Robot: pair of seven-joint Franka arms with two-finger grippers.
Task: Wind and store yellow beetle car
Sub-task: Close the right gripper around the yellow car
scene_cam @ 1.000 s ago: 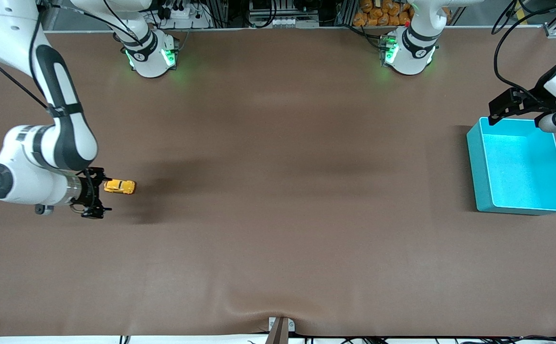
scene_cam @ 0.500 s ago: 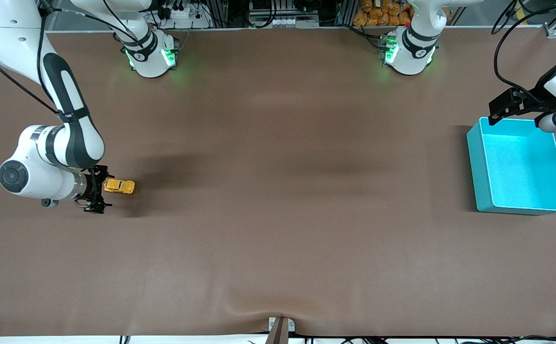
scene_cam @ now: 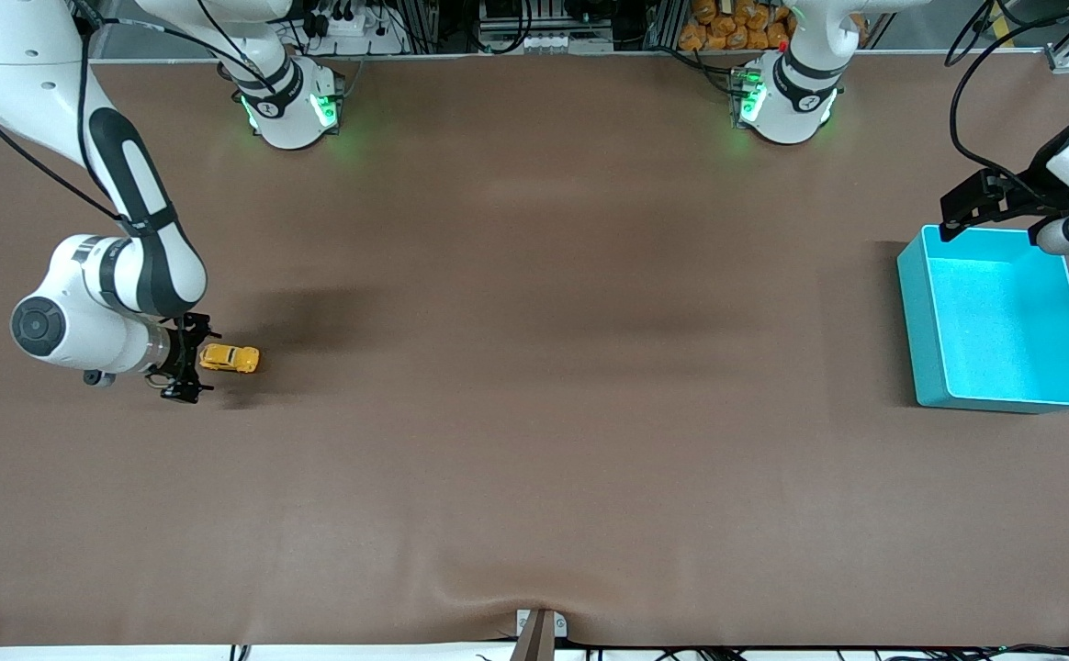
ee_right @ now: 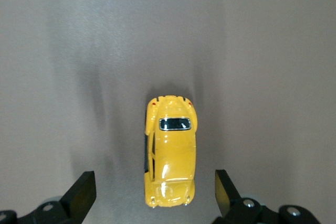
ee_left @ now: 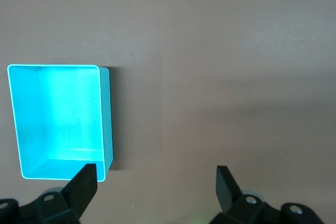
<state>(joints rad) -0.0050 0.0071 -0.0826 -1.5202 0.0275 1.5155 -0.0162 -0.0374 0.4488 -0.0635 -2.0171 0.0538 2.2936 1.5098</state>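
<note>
The yellow beetle car (scene_cam: 230, 358) stands on the brown table toward the right arm's end. In the right wrist view the car (ee_right: 169, 153) lies lengthwise, with one end reaching between my fingertips. My right gripper (scene_cam: 190, 359) is open, its fingers (ee_right: 84, 192) wide on either side of that end and not touching it; it also shows in its own wrist view (ee_right: 153, 192). My left gripper (scene_cam: 955, 218) is open and empty over the teal bin's corner; it also shows in its own wrist view (ee_left: 155, 184). That arm waits.
The teal bin (scene_cam: 911, 312) stands open and empty toward the left arm's end of the table; it also shows in the left wrist view (ee_left: 106, 124). A small bracket (scene_cam: 539, 629) sits at the table edge nearest the front camera.
My right arm has come down and in toward the car, bringing the open gripper close around its end. The car and the left arm have not moved.
</note>
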